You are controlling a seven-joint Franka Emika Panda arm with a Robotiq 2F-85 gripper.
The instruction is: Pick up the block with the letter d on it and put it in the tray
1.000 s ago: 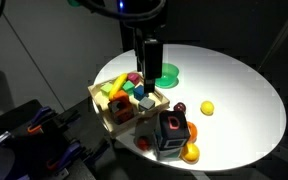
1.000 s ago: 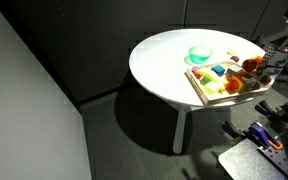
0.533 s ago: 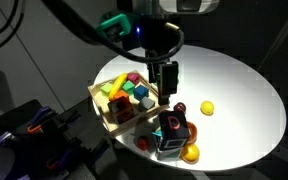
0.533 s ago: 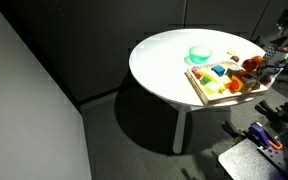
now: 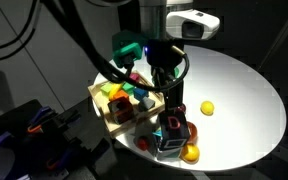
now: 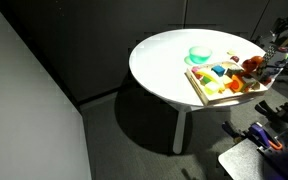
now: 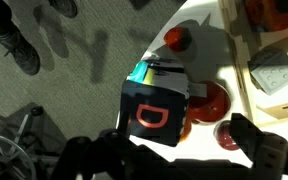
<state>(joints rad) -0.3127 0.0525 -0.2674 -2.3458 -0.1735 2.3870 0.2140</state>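
Observation:
The block with the letter d (image 5: 171,130) is a black cube near the front edge of the round white table, just outside the tray. In the wrist view its red D face (image 7: 154,113) shows plainly. My gripper (image 5: 169,106) hangs right above the block, open and empty. In the wrist view its dark fingers (image 7: 174,160) stand apart at the bottom edge, below the block. The light-wood tray (image 5: 111,118) holds several colourful toy shapes and lies beside the block; it also shows in an exterior view (image 6: 199,88).
A yellow ball (image 5: 207,107) lies beyond the block. An orange piece (image 5: 191,153) sits against the block at the table edge. Red round toys (image 7: 210,100) lie beside the block. A green bowl (image 6: 200,53) stands behind the tray. The table edge is close.
My gripper has moved from over the tray's far side toward the table's front and lowered over the D block. The block and the tray have not moved.

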